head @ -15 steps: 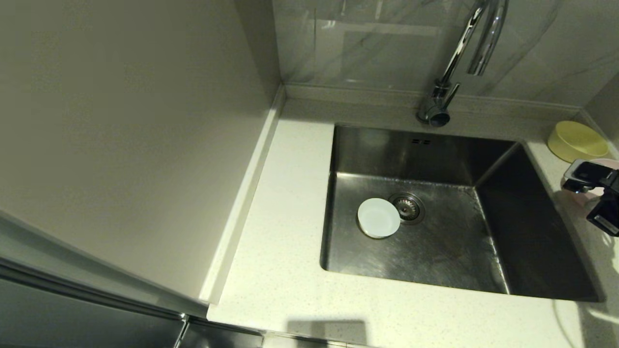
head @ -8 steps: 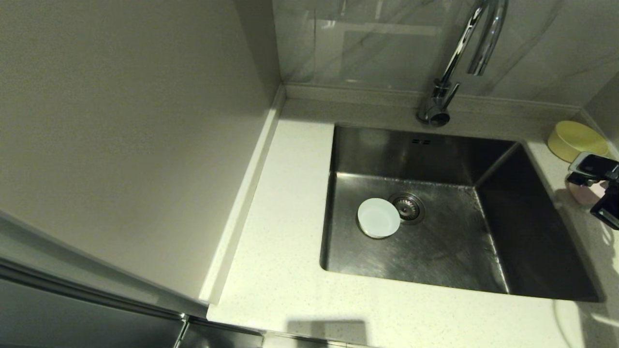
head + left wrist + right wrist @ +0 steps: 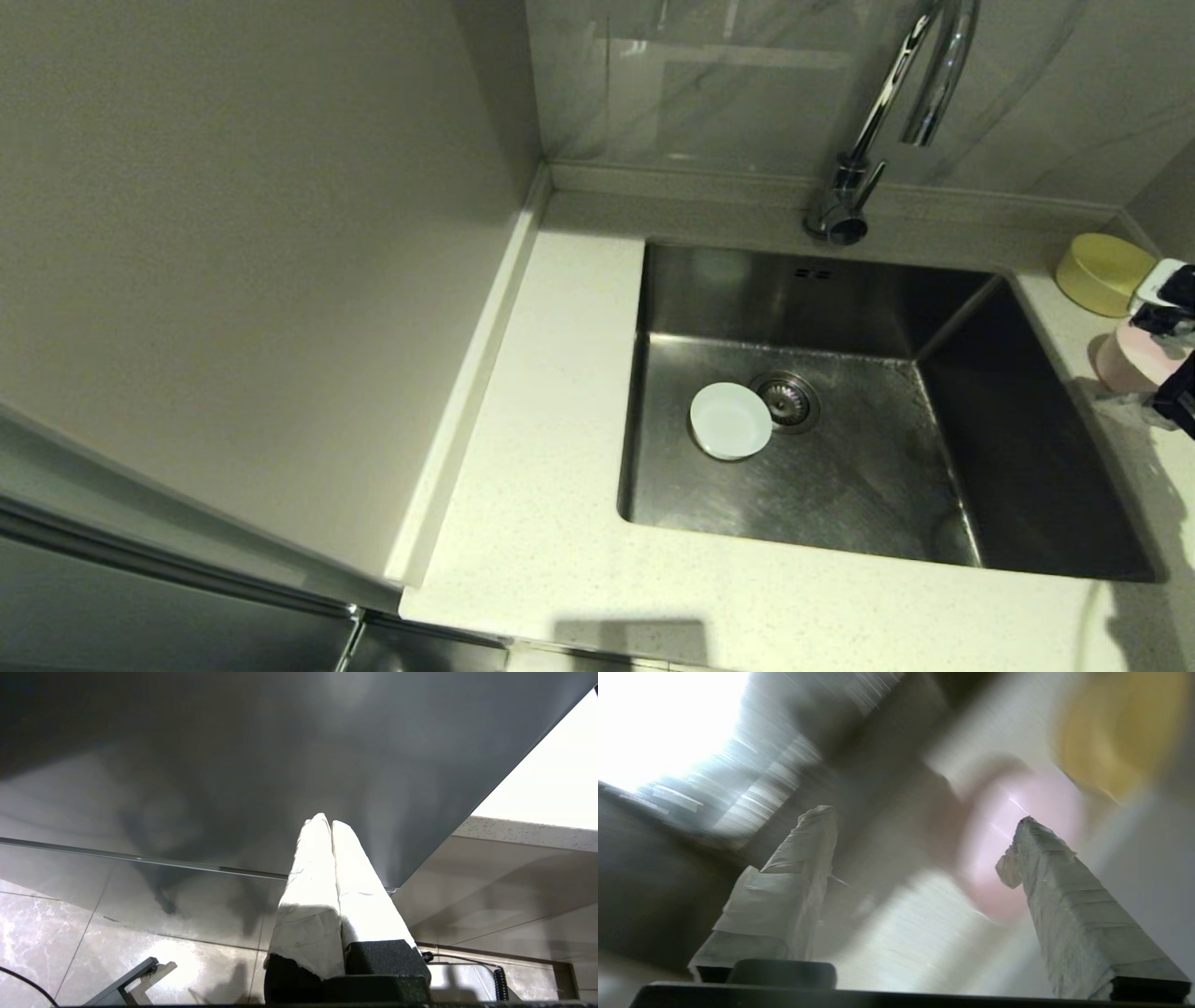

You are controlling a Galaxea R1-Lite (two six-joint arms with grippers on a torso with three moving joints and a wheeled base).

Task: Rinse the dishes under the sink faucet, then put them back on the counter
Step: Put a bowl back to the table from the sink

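The white bowl (image 3: pixel 731 421) lies on the floor of the steel sink (image 3: pixel 1018 420), right beside the round drain (image 3: pixel 787 401). The chrome faucet (image 3: pixel 885 107) arches over the back rim, and no water shows. On the counter (image 3: pixel 551 420) to the right of the sink, the yellow-green bowl (image 3: pixel 1102 273) sits bottom up. The pale pink bowl (image 3: pixel 1131 359) (image 3: pixel 1017 835) stands just in front of it. My right gripper (image 3: pixel 922 816) (image 3: pixel 1173 341) is open at the picture's right edge, with the pink bowl just beyond its fingertips and nothing held. My left gripper (image 3: pixel 325 822) is shut and empty, parked low outside the head view.
A tall pale panel (image 3: pixel 233 233) walls off the counter's left side, and a marbled backsplash (image 3: pixel 709 84) stands behind the faucet. The left wrist view shows a dark cabinet front (image 3: pixel 233 756) and tiled floor (image 3: pixel 70 938) below the counter edge.
My right gripper has moved to the right toward the picture's edge, so more of the pink bowl now shows. The white bowl and the yellow-green bowl have not moved.
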